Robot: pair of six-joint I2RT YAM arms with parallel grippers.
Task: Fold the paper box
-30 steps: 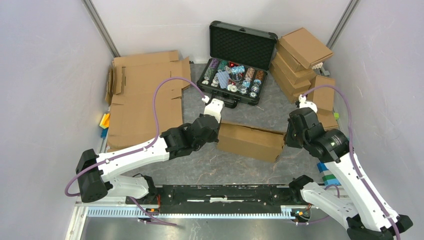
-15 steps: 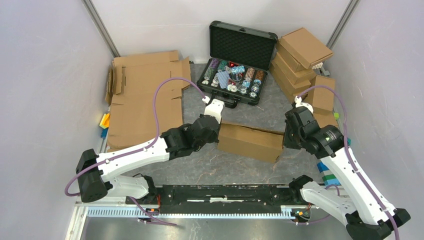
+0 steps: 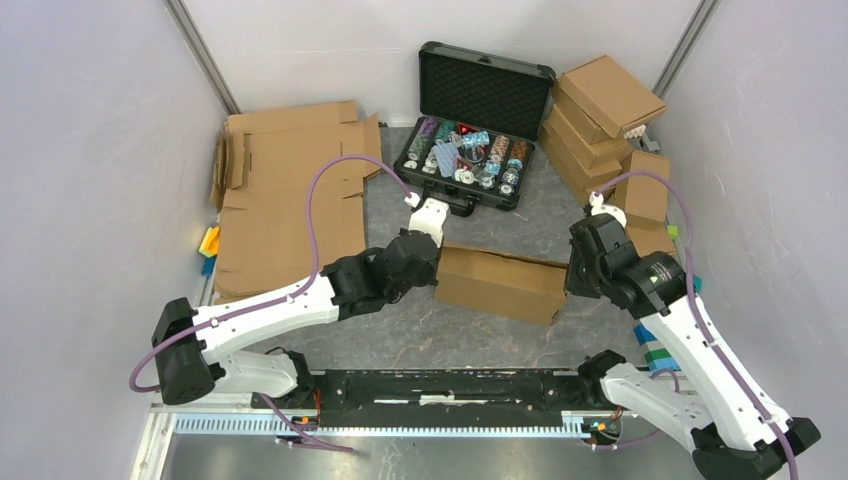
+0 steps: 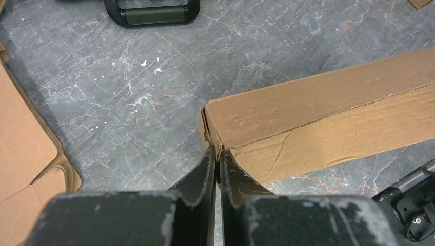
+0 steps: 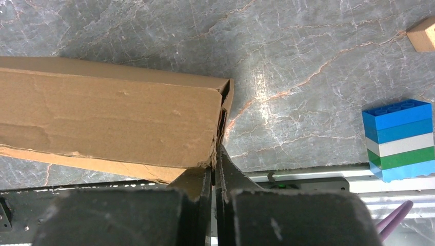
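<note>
Cardboard is folded into a long closed box point(image 3: 500, 283) lying mid-bench between the arms. The left gripper point(image 4: 217, 154) and right gripper point(image 5: 215, 154) both have their jaws drawn narrow, with tips against opposite end corners, probably to brace the box and press its end flaps home. Whether either nips an edge I cannot tell. A grey marbled mat point(image 3: 420, 335) covers the bench. Flat sheets point(image 3: 285, 200) lie at its left edge and a black case point(image 3: 475, 150) at the far edge, with white walls around.
</note>
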